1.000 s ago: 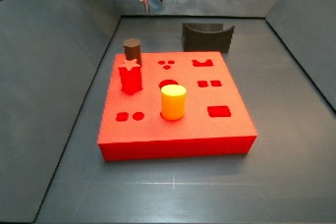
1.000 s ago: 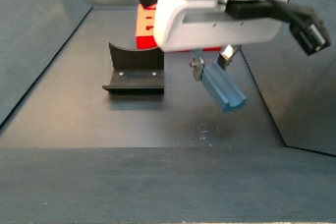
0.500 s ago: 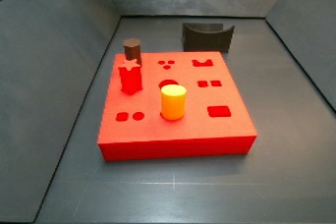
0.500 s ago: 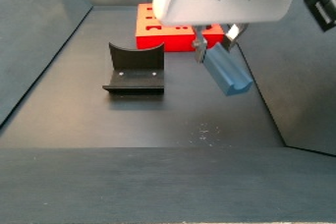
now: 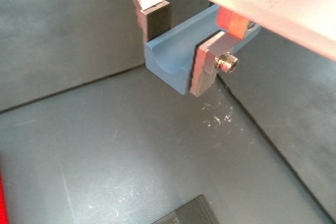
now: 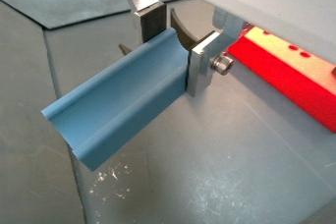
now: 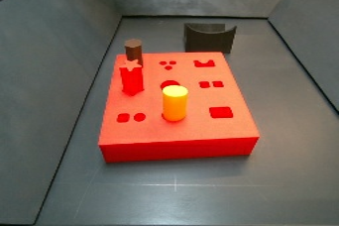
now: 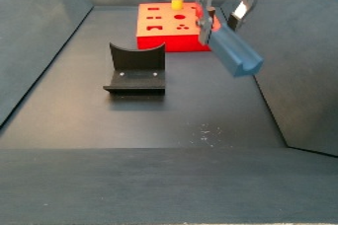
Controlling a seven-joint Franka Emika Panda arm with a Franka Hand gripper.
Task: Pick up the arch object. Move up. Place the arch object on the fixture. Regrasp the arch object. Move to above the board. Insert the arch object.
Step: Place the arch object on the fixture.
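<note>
Both wrist views show the hand [image 6: 179,33] clamping the arch object [image 6: 121,105].

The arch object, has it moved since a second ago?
Yes. In a side view the arch object, clamped in the gripper, has risen: it was level with the fixture and now hangs higher, beside the board.

Even diffuse light is coming from overhead, shadows staying faint on the dark surface [image 8: 158,120], side views looking soft and low-res, the tool [image 5: 178,33] casing blowing out white in wrist views.
</note>
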